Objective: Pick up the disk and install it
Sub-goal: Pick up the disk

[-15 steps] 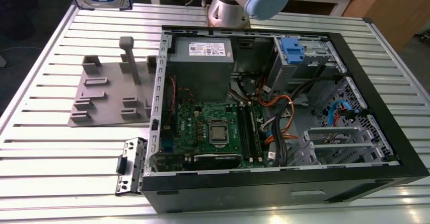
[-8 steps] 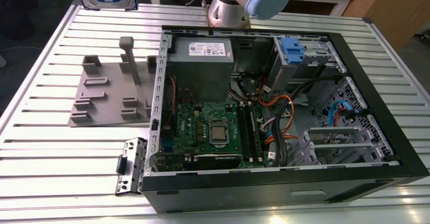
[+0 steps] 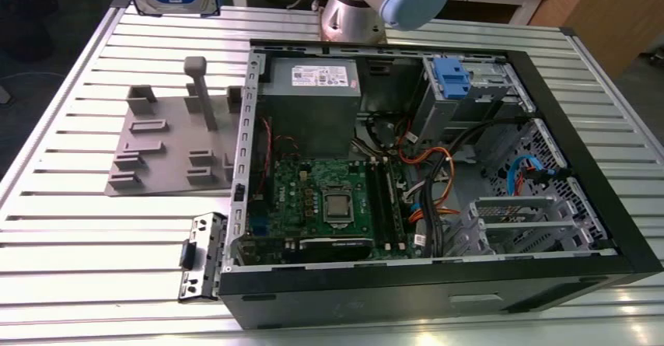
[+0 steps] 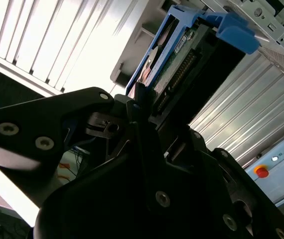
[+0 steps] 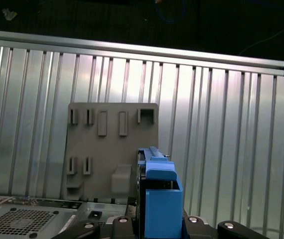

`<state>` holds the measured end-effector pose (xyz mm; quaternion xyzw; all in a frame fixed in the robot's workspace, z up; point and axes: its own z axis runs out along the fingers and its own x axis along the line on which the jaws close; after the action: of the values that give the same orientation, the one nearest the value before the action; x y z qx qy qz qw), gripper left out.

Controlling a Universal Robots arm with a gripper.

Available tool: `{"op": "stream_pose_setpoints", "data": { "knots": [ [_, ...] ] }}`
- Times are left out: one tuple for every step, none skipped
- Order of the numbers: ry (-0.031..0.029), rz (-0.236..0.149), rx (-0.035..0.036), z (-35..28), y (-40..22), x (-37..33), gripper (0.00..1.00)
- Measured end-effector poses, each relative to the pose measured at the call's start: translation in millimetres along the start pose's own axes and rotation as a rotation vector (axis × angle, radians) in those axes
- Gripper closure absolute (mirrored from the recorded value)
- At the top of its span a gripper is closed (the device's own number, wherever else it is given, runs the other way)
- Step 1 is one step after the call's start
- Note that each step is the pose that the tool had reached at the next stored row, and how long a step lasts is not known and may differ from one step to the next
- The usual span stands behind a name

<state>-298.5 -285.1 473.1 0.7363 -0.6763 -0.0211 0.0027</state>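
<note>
1. The pincer (image 4: 144,107) is found closed on the disk (image 4: 179,59). In the second wrist view the black jaws are seen clamped on one end of it, with the blue carrier bracket and the connector edge standing out beyond them.

2. The disk is held in the air, touching nothing but the pincer. In the exterior view it is placed outside the computer case (image 3: 415,291), beyond the case's far corner on the exterior view's left and above the far edge of the table (image 5: 221,124).

3. Beneath the held disk, in the first wrist view, a grey slotted fixture plate (image 5: 112,139) is seen lying flat on the table just beside the case. No disk is seated on it.

4. Farther off, the case is found lying open with its side panel removed. The motherboard (image 3: 326,198) occupies its middle; the power supply (image 3: 309,89) and the blue-fronted drive cage (image 3: 462,85) stand along its far wall, near the arm's base (image 3: 353,19).

5. Progress is judged as follows: the pick-up is done; the installation is not. The disk is well apart from the drive cage, and no part of it is inside the case.
</note>
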Motion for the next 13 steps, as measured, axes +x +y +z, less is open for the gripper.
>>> {"op": "stream_pose_setpoints", "data": {
  "knots": [
    [0.0000, 0.000, 0.0001, 0.0, -0.8, 0.1, 0.64],
    [0.0000, 0.000, 0.0000, 0.0, -1.5, 0.2, 0.64],
    [0.0000, 0.000, 0.0001, -0.1, -2.1, 0.2, 0.64],
    [0.0000, 0.000, 0.0001, -0.1, -2.6, 0.2, 0.64],
    [0.0000, 0.000, 0.0000, -0.1, -3.0, 0.2, 0.64],
    [-0.0001, 0.000, 0.0001, -0.1, -3.4, 0.3, 0.64],
    [0.0000, 0.000, 0.0000, -0.1, -3.9, 0.3, 0.64],
    [0.0000, 0.000, 0.0000, -0.1, -4.2, 0.4, 0.64],
    [0.0000, 0.000, 0.0001, -0.2, -4.6, 0.4, 0.64],
    [0.0000, 0.000, 0.0001, -0.2, -4.8, 0.4, 0.64],
    [0.0000, 0.000, 0.0000, -0.2, -5.2, 0.4, 0.64],
    [0.0000, 0.000, 0.0001, -0.2, -5.4, 0.5, 0.64],
    [0.0000, 0.000, 0.0001, -0.2, -5.7, 0.5, 0.64]
  ]
}}
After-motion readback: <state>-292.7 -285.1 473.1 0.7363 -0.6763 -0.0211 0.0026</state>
